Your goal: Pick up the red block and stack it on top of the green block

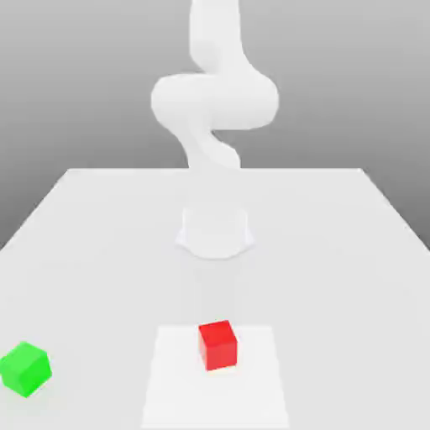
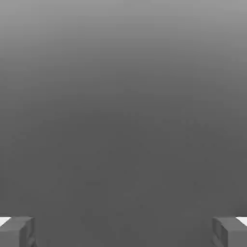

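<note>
The red block (image 1: 218,344) is seen low in the exterior frame, just right of centre; the green block (image 1: 25,369) sits well apart at lower left. The gripper (image 2: 123,231) is held wide open, nothing between its fingertips (image 2: 17,230).

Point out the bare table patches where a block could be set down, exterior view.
Bare: the table on the exterior view's right of the red block, the strip between it and the green block, and the far corners. Crowded: the middle, around the arm's base, and the near-left corner holding the green block.
</note>
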You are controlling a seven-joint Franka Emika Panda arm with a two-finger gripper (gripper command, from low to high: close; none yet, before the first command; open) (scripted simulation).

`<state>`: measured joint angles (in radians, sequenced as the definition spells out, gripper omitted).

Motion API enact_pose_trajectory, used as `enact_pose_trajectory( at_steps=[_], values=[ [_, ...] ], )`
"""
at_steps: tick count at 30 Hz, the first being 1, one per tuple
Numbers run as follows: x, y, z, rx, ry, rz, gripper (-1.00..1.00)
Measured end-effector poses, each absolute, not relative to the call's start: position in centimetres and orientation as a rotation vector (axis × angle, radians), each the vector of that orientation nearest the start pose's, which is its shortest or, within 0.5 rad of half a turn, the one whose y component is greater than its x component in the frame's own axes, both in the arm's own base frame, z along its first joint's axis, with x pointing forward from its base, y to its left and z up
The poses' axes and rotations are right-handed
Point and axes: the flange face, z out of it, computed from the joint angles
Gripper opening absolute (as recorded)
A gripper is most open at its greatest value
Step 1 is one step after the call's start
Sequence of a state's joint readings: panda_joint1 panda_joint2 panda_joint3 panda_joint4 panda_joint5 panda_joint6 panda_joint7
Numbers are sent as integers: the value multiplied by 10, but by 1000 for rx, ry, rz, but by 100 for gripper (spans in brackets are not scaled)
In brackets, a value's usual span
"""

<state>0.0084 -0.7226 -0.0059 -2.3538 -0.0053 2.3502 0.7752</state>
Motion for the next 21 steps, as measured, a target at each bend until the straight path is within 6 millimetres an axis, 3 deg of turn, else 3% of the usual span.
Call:
enact_pose_trajectory(
  at_steps=[4,9,13,17,19,21],
  values=[
    [421,1,562,-2660,993,-771,0],
    [439,2,437,-2815,942,-538,0],
    [428,3,337,-2924,886,-326,0],
    [394,4,247,-3010,821,-105,0],
    [379,4,213,-3034,796,-26,0],
    [376,4,191,-3040,789,-7,0]
  ],
)
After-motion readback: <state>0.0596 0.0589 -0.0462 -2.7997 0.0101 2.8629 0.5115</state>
